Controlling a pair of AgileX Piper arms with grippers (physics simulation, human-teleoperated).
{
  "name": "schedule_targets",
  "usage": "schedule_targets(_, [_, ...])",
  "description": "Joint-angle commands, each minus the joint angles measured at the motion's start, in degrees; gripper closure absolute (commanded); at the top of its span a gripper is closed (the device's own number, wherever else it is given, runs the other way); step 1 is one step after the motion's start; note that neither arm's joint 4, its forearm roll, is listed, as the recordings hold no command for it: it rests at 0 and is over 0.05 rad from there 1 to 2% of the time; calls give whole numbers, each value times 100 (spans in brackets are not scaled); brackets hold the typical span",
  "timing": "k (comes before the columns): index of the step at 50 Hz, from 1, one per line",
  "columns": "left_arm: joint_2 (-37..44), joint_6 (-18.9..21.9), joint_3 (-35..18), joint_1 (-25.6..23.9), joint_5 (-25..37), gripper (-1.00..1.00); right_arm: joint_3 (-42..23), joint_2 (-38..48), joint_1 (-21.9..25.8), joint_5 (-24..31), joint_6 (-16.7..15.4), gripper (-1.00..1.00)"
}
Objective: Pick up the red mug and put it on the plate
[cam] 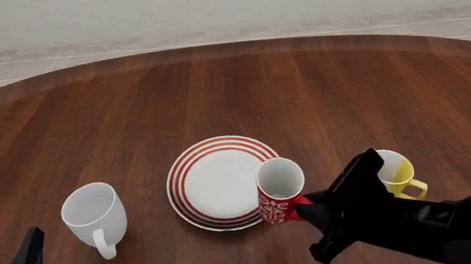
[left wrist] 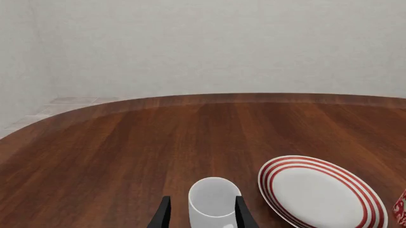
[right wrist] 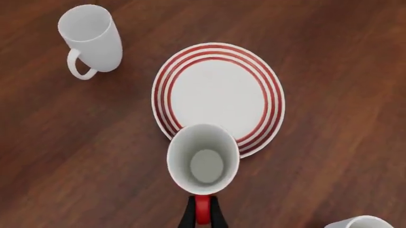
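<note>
Right jaws [right wrist: 201, 216] pinch red mug [right wrist: 203, 159] handle, overlapping plate [right wrist: 219, 92] rim

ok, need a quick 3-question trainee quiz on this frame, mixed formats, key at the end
1. True or false: the red mug stands wholly inside the rings of the plate.
2. What does the right gripper grip? A) the white mug's rim B) the red mug's handle C) the plate's edge
3. Fill in: in the front view, the white mug stands to the ___ of the plate.

Key:
1. False: it overlaps only the plate's rim, and whether it has been lifted is unclear.
2. B
3. left
</note>
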Motion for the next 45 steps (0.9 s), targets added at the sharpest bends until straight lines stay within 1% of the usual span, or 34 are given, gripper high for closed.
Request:
schedule_targets(1, [0, 0, 0, 0, 0, -100, -447, 105, -79, 96, -249, 100])
schedule_targets(6, [0, 0, 0, 0, 0, -100, -610, 311, -155, 9, -372, 100])
schedule_targets(7, [0, 0, 0, 0, 0, -100, -642, 355, -130, 7, -342, 100])
schedule_targets(14, [0, 0, 0, 0, 0, -100, -808, 560, -142, -163, -428, 100])
schedule_targets(15, [0, 0, 0, 0, 0, -100, -846, 617, -124, -201, -378, 100])
schedule_targets(18, [0, 0, 0, 0, 0, -100, -903, 774, -76, -311, -374, 100])
schedule_targets(20, [0, 0, 0, 0, 0, -100, -975, 850, -139, -342, -384, 100])
schedule_targets(24, [0, 0, 0, 0, 0, -100, -1078, 1023, -84, -380, -436, 100])
schedule_targets(25, [0, 0, 0, 0, 0, -100, -1097, 1051, -157, -399, -453, 100])
schedule_targets(27, [0, 0, 0, 0, 0, -100, -1130, 1121, -153, -424, -480, 100])
schedule_targets(29, [0, 0, 0, 0, 0, -100, -1170, 1147, -168, -428, -431, 100])
schedule_targets(42, [0, 0, 0, 0, 0, -100, -1295, 1367, -204, -548, -453, 100])
schedule_targets(45, [0, 0, 0, 0, 0, -100, -1316, 1450, -226, -613, -411, 100])
